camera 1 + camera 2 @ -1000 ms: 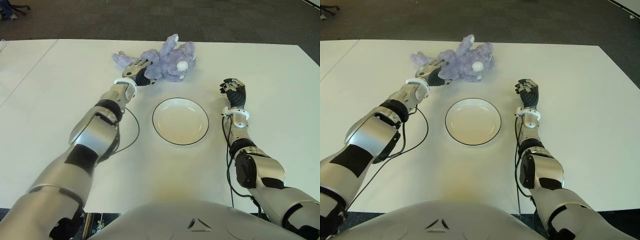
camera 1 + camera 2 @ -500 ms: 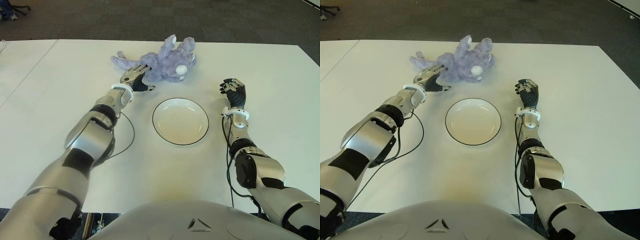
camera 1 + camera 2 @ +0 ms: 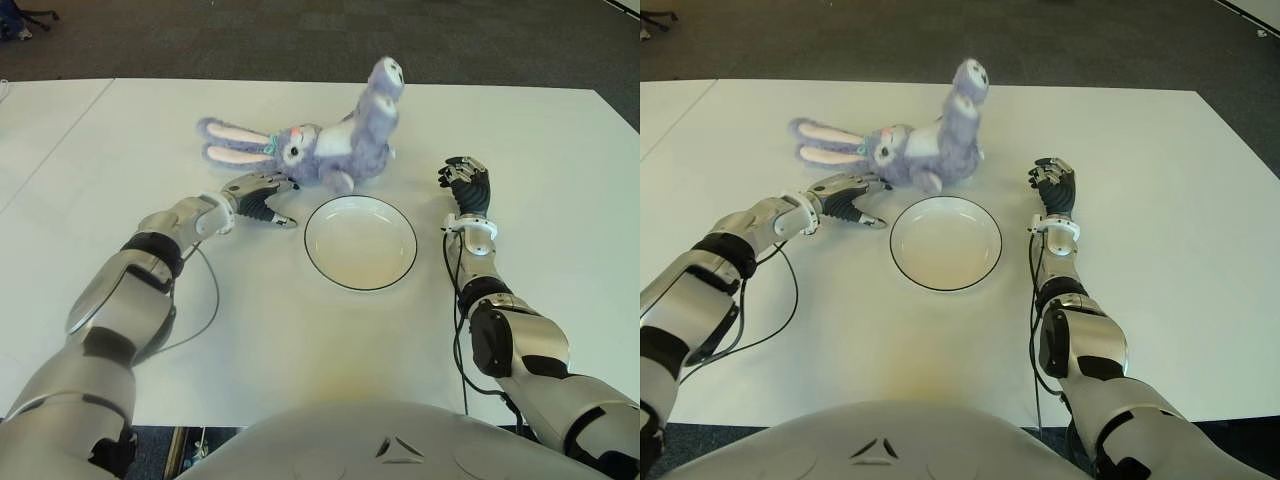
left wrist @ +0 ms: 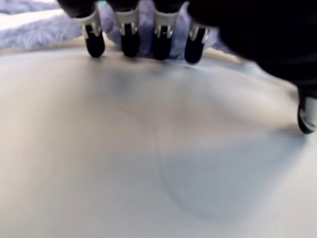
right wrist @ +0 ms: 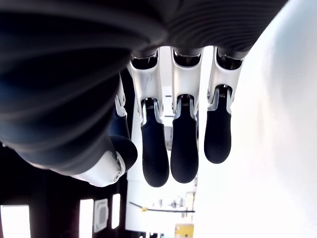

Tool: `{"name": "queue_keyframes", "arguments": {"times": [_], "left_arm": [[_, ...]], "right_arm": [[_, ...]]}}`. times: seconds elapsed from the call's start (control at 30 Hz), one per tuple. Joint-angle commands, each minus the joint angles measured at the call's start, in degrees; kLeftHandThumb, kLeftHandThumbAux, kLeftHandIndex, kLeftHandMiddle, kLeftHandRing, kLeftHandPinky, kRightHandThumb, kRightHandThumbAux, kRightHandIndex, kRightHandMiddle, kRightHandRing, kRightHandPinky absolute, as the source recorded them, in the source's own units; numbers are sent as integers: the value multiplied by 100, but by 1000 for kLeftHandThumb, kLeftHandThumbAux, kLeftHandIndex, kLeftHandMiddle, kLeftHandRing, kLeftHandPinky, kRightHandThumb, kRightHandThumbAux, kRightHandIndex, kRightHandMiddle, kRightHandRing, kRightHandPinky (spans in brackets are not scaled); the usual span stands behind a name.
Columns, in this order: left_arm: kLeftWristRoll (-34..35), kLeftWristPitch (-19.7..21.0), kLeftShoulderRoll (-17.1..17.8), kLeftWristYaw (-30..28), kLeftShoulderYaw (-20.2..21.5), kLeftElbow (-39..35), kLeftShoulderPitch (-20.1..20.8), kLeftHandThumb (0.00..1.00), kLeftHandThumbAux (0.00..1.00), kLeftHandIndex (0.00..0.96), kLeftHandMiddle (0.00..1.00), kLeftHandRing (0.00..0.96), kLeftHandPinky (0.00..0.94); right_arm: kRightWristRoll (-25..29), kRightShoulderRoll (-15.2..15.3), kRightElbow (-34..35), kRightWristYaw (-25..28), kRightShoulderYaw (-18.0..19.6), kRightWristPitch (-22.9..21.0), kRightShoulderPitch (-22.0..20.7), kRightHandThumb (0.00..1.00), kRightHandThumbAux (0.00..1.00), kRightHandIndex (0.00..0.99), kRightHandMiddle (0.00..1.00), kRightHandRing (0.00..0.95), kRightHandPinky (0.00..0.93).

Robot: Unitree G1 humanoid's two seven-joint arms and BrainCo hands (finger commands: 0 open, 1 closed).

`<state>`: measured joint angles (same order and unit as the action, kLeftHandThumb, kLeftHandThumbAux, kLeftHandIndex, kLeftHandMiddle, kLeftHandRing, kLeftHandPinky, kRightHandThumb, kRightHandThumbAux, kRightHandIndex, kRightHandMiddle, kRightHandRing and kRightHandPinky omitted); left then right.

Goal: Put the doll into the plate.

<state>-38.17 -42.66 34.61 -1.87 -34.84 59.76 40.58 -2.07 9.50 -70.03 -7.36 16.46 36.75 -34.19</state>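
the left hand [image 3: 262, 196] has its fingers [image 4: 130, 38] spread with nothing in them, low over the table [image 3: 120, 140] just left of the plate [image 3: 360, 242]. the doll [image 3: 320, 150] lies on the table just behind the plate, outside it, one leg raised. the right hand [image 3: 466, 185] shows right of the plate, fingers [image 5: 184, 144] loosely curled and empty.

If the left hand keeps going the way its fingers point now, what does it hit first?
Probably the doll: the left hand, fingers open, points at its head just beyond the fingertips, with the plate off to its right. Depth is uncertain.
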Motion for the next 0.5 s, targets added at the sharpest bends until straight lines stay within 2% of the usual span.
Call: {"name": "queue_keyframes", "arguments": {"times": [0.03,0.17,0.33,0.5], "left_arm": [[257,-80,797,-1385,-28,-1034,-1070,55,303,0,0,0,0],[687,217,1408,-1742,290,-2238,-1810,62,272,0,0,0,0],[1089,706,1888,-2168,662,-3431,-2440,74,267,0,0,0,0],[1255,1101,2063,-2434,907,-4083,-2774,85,270,0,0,0,0]], "right_arm": [[-10,-576,-769,15,-37,-714,1274,688,729,421,550,566,520],[2,-567,-769,55,-28,-716,1271,688,728,420,543,556,507],[15,-561,-770,82,-16,-731,1268,688,728,420,543,557,513],[29,-564,-772,112,-1,-752,1258,688,729,419,532,547,510]]}}
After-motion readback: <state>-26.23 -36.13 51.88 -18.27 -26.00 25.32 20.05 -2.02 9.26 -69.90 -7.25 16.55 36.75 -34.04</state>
